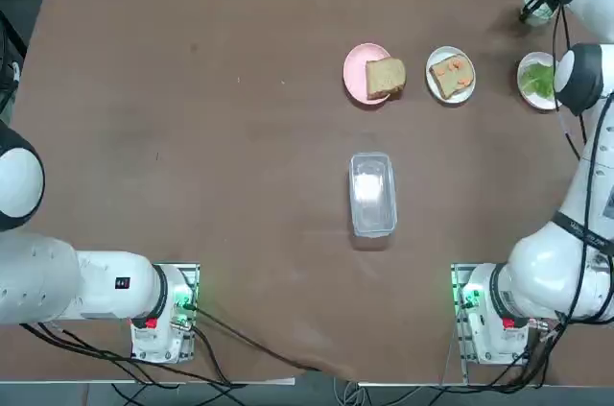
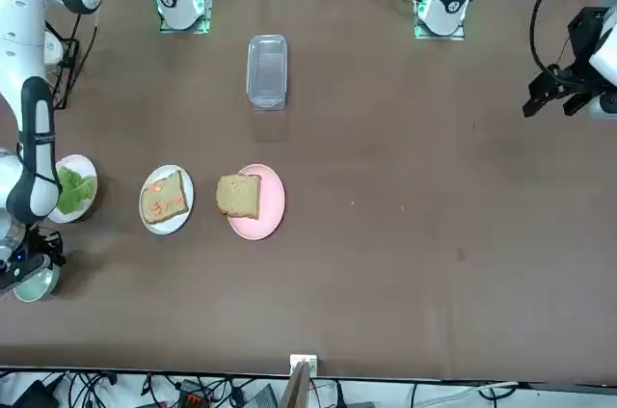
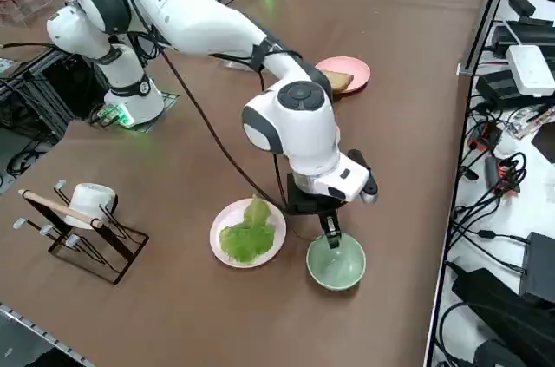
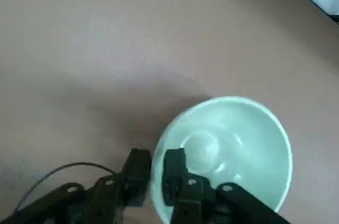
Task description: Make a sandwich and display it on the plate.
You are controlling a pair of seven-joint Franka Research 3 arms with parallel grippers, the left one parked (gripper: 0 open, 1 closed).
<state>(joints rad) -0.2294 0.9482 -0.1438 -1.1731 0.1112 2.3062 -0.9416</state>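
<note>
although the right gripper (image 4: 151, 173) is mostly hidden under the white wrist housing in the overhead picture, the wrist camera shows its two black fingers (image 4: 139, 173) standing a little apart, one on either side of the rim of a pale green glazed bowl (image 4: 233, 150), one finger inside and one outside; whether the pads press the rim cannot be told; the bowl sits at the far right corner of the brown table (image 1: 192, 137), round, smooth and glossy inside; read from the left of the overhead view, a round pink plate (image 1: 357, 72) carries one square tan toasted bread slice (image 1: 385, 77) overhanging its right edge; next to it, apart, a small round white plate (image 1: 451, 75) holds a second toasted slice (image 1: 451, 76) with orange-red bits on top, too small to make out; further right another small white plate (image 3: 247, 232), partly covered by the arm from above, holds crinkled green lettuce leaves (image 3: 247, 232); so the sandwich lies unassembled, bread and lettuce on three separate plates in a row; nearer the robot, mid-table, a clear rectangular plastic container (image 1: 372, 193) with rounded corners lies alone; at the side view's left edge a dark wire rack (image 3: 82, 232) with a wooden stick bears a white cup-like shape, hard to identify.
</note>
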